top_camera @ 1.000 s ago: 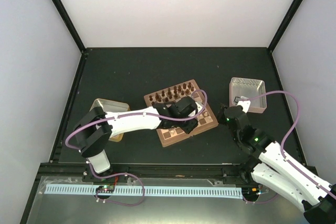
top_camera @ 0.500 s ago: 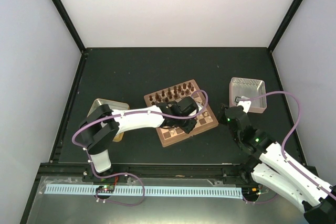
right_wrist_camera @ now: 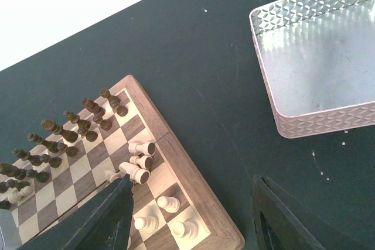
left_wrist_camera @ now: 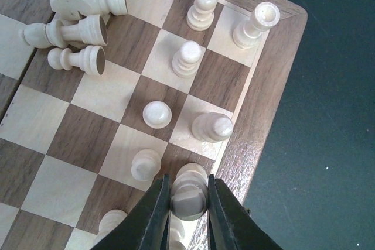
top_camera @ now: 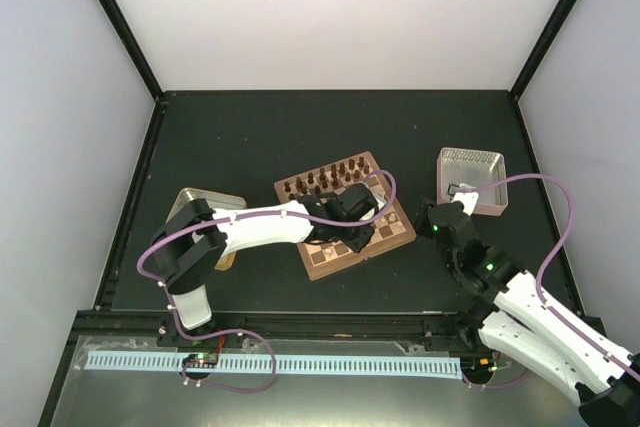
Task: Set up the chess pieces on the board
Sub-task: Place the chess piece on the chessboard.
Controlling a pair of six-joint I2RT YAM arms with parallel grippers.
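From above, the board (top_camera: pixel 318 259) lies tilted at mid-frame on the dark surface (top_camera: pixel 260 137), with a metal tray (top_camera: pixel 470 153) at its right. The left claw (top_camera: pixel 360 237) is down over the board's lower right part. I cannot tell its grip from here. The right claw (top_camera: pixel 426 211) hangs between board and tray.

On the left wrist camera, the left claw (left_wrist_camera: pixel 188 187) pinches one cream piece (left_wrist_camera: pixel 188 197) at the bottom of the frame. That piece stands upright by the board's edge and the fingers (left_wrist_camera: pixel 157 215) touch both its sides. More chess pieces (left_wrist_camera: pixel 82 10) lie toppled in the upper left, and others stand close by.

I judge these to be light, stiff, smooth turned wood. They look likely to tip or to twist out of a grip. I would hold one at the waist under the head, squarely, and keep clear of its neighbours.

On the right wrist camera, the right claw (right_wrist_camera: pixel 192 182) is spread wide with nothing in it, low in the frame over the surface. Dark chessmen (right_wrist_camera: pixel 64 130) fill the board's left side.
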